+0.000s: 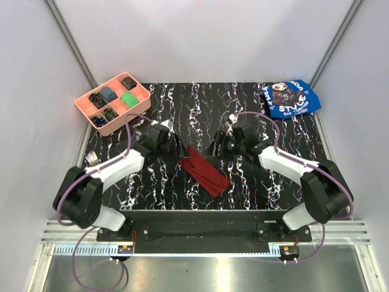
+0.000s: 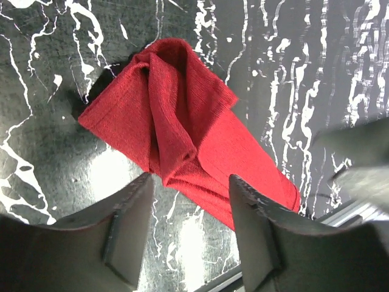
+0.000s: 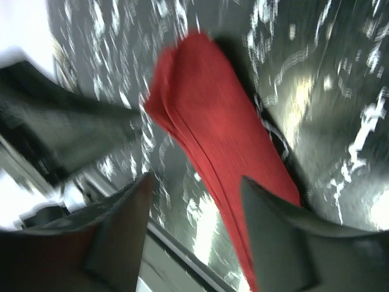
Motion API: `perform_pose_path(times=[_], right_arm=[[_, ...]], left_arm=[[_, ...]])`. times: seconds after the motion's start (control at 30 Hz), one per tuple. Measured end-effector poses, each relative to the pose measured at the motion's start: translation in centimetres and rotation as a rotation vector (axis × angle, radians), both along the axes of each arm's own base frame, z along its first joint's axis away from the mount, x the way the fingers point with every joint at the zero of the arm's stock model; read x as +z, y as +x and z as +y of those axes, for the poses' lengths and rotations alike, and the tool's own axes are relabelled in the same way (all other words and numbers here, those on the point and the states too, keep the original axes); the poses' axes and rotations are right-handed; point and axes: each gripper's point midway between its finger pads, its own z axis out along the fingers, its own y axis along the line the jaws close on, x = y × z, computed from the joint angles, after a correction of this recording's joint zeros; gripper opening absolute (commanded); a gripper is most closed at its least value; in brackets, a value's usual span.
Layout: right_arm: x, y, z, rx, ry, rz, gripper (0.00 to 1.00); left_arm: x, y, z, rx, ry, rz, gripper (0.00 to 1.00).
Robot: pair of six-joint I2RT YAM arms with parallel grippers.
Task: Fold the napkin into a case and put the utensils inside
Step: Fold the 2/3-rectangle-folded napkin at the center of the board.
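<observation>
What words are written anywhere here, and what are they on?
"STU": big white letters on the blue cloth. The letters after them and the smaller lines around them are too small and creased to read.
No writing shows on the red napkin.

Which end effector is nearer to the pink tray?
Left. The left end effector is right of the pink tray, toward the bases; the right end effector is farther right, beyond the napkin.
</observation>
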Motion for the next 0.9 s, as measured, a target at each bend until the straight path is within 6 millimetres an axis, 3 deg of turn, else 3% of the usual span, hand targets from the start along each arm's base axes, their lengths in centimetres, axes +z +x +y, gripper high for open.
perform_pose_path(times=[0.13,0.2,0.23,0.43,0.5,0.63,0.77,0.87,0.9], right_arm=[[-2.9,-2.6,-0.6,0.061,-0.018,0.065,0.47],[-5.0,-4.6,-1.4,0.08,-0.033,0.127,0.33],[-6.2,-6.0,-1.8,0.094,-0.035,0.176,0.32],[-6.7,-9.1,-0.2,0.154,0.008,0.194,0.27],[-7.0,-9.8,0.0,0.169,0.013,0.196,0.27],[-7.6,-10.1,-0.1,0.173,0.002,0.209,0.31],[-6.5,-9.3,0.0,0.192,-0.036,0.186,0.5],[-3.3,-6.5,1.3,0.214,-0.045,0.083,0.58],[-1.9,-5.4,2.0,0.225,-0.042,0.043,0.61]], left_arm=[[-0.9,1.5,-0.8,-0.004,0.028,0.036,0.59],[-1.3,2.2,-1.1,-0.009,0.041,0.046,0.56],[-1.7,2.5,-1.3,-0.009,0.047,0.056,0.55],[-2.7,2.6,-0.8,0.008,0.084,0.079,0.43],[-2.8,2.8,-0.5,0.019,0.101,0.074,0.34],[-2.4,3.5,-0.2,0.033,0.123,0.046,0.26],[-2.2,4.0,0.1,0.041,0.133,0.03,0.35],[-2.2,4.1,0.3,0.047,0.135,0.029,0.53],[-2.1,4.2,0.3,0.049,0.133,0.029,0.55]])
